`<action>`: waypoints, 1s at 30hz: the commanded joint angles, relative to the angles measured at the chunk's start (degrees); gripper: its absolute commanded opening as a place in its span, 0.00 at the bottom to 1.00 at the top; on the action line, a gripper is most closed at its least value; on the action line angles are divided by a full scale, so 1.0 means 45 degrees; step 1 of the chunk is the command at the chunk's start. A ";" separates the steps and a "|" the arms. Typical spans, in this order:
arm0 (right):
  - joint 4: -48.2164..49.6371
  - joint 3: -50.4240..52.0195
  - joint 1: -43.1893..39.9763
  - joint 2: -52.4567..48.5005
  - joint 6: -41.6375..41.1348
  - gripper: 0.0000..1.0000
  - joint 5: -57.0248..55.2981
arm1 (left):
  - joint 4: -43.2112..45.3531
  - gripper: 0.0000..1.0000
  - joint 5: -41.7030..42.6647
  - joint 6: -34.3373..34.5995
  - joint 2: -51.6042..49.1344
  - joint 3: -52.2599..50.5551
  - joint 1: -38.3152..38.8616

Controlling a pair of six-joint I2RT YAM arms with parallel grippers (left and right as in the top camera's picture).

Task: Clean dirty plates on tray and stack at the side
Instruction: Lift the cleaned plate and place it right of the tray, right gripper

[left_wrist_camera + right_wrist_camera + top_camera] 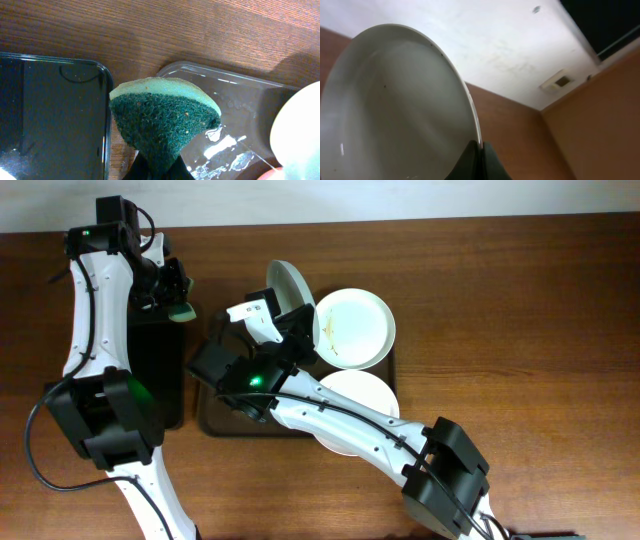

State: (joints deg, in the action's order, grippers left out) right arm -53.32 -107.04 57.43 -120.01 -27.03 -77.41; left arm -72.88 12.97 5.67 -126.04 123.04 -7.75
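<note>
Right tool on tilted plate.

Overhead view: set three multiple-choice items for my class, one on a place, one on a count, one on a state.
1. Where is the sponge? A in the left gripper, beside the black tray; B in a bucket; C in a sink.
2. How many plates lie flat on the tray? A one; B two; C four.
3. How is the plate in the right gripper? A tilted up on edge; B lying flat in the tray; C stacked on another.
Answers: 1 A, the gripper pinches it; 2 B, a smeared one and one partly under the right arm; 3 A, its rim is clamped and it stands steeply.
</note>
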 commanded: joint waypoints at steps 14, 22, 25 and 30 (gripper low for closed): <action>-0.0651 -0.0219 -0.4459 0.0593 0.0141 0.04 1.7136 | -0.0015 0.00 -0.0131 0.0160 0.0034 0.0165 -0.0068; -0.2895 -0.0219 -1.0010 0.3497 0.0146 0.04 1.6747 | -0.0019 0.00 -0.0136 0.0160 0.0034 0.0165 -0.0068; -0.4600 -0.0151 -1.2279 0.3585 0.0151 0.04 1.5358 | -0.0015 0.00 -0.0165 0.0160 0.0034 0.0165 -0.0068; -0.4308 0.1831 -1.4698 0.3565 0.0233 0.04 1.4586 | 0.0000 0.00 -0.0175 0.0160 0.0034 0.0165 -0.0068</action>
State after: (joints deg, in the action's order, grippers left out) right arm -73.93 -103.20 -6.42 -104.09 -26.33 -8.75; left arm -72.90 12.58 5.67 -126.04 123.04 -7.75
